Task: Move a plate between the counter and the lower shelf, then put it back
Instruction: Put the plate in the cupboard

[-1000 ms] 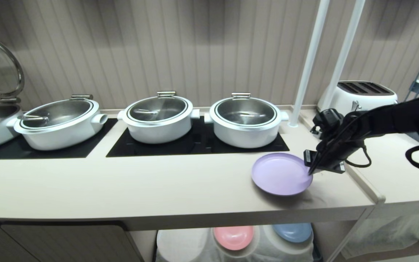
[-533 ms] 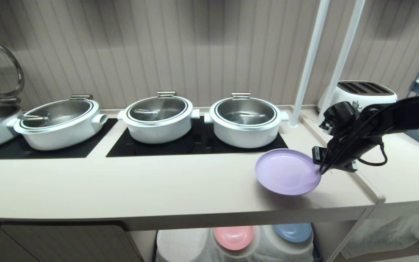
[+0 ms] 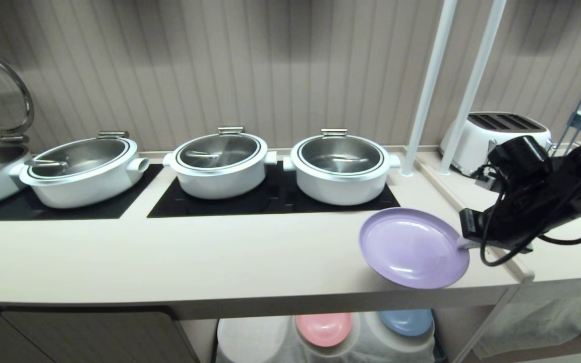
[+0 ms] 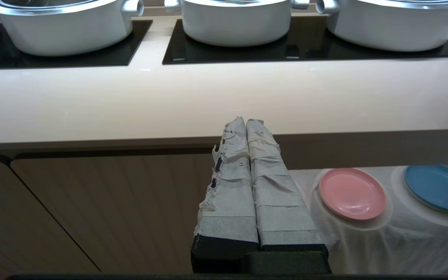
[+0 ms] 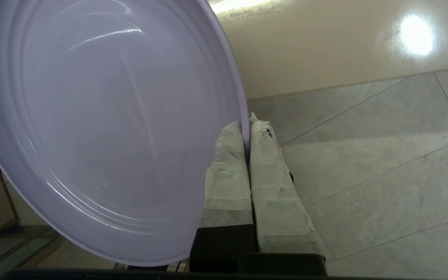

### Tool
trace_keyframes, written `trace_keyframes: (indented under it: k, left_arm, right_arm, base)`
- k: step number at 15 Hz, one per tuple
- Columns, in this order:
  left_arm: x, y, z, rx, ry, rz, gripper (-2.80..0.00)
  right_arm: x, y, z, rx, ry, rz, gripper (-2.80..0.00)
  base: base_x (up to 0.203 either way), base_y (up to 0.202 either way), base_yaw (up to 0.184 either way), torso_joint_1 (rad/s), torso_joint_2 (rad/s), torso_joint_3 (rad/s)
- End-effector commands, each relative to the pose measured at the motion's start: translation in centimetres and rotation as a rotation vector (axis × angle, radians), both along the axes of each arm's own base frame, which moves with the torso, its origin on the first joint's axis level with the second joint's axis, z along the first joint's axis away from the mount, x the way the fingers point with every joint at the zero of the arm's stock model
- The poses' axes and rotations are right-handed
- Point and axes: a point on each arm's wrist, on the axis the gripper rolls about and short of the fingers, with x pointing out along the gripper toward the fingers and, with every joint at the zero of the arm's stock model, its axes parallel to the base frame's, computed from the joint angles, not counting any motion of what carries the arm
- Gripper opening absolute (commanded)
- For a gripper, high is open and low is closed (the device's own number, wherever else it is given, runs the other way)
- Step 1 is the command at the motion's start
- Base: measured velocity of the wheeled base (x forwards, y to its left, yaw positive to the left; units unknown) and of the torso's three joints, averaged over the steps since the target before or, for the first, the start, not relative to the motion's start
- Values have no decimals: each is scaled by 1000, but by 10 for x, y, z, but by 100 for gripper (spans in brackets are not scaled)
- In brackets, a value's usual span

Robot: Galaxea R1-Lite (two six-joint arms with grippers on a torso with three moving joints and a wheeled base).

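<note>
Nowhere any legible writing: lilac plate [image 3: 414,248] between right fingers [image 3: 464,243], above counter [image 3: 169,252].

Plate [image 3: 411,247]: smooth lilac plastic, soft sheen. Counter [image 3: 169,252]: smooth cream surface, semi-gloss; inset hob panels [image 3: 270,201] glossy black. Pots [image 3: 341,169]: white glossy bodies, clear glass lids with metal rims. Right gripper [image 5: 246,128] fingers wrapped in wrinkled matt tape. Lower shelf cloth [image 4: 364,241]: white, matt.
</note>
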Motion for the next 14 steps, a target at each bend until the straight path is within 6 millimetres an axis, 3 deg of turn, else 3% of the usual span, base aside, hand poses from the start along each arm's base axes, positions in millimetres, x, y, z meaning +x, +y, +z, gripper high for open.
trace_keyframes:
  k: [1,5,10,14]
  left_arm:
    - [0,0,0,0,0,0,-280]
    - [0,0,0,0,0,0,-280]
    - [0,0,0,0,0,0,-280]
    - [0,0,0,0,0,0,-280]
  right_arm:
    - [-28,-2,21,13,-55,4,-280]
    - [-75,-7,24,16,-57,6,-280]
    - [-135,-13,10,16,-30,6,-280]
    - [-172,-17,3,49,-42,7,-280]
  base:
    - [0,0,0,0,0,0]
    - [0,0,0,0,0,0]
    - [0,0,0,0,0,0]
    - [0,0,0,0,0,0]
